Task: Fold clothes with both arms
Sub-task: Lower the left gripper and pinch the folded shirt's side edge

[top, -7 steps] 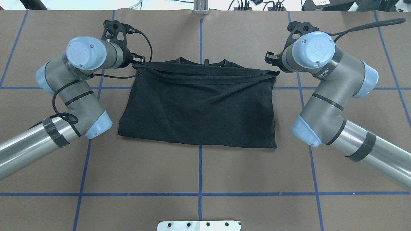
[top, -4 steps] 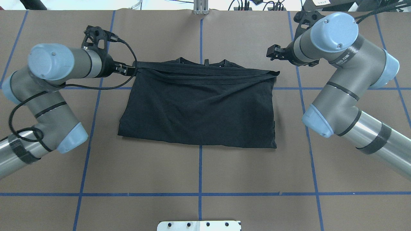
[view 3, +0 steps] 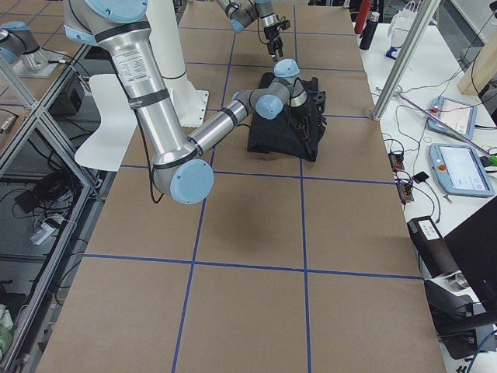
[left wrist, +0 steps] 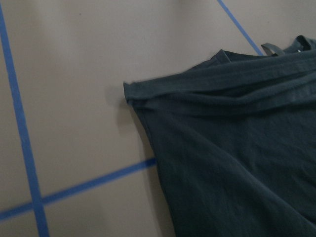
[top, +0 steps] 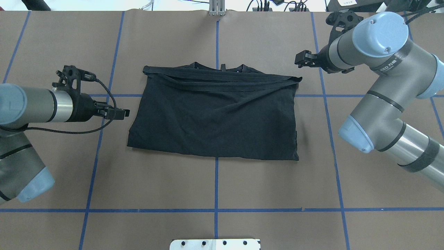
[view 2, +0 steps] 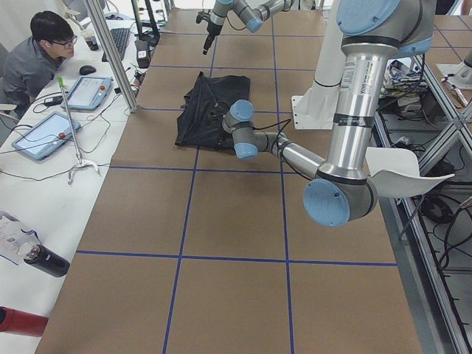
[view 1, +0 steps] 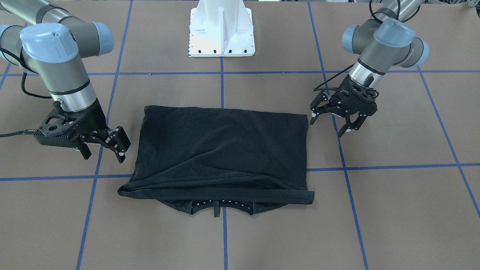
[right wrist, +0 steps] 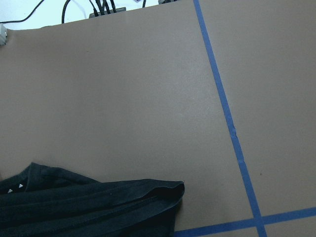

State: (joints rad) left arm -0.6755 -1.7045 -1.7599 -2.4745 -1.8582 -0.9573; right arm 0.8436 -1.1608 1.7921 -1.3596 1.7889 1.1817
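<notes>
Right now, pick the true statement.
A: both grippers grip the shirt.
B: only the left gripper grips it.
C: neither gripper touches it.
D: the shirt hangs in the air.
C: the left gripper and the right gripper stand open beside the shirt, which lies folded on the table.

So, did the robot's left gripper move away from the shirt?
Yes. The left gripper left the T-shirt's far corner, came back toward the robot across the blue tape line, and now sits beside the shirt's left edge.
</notes>
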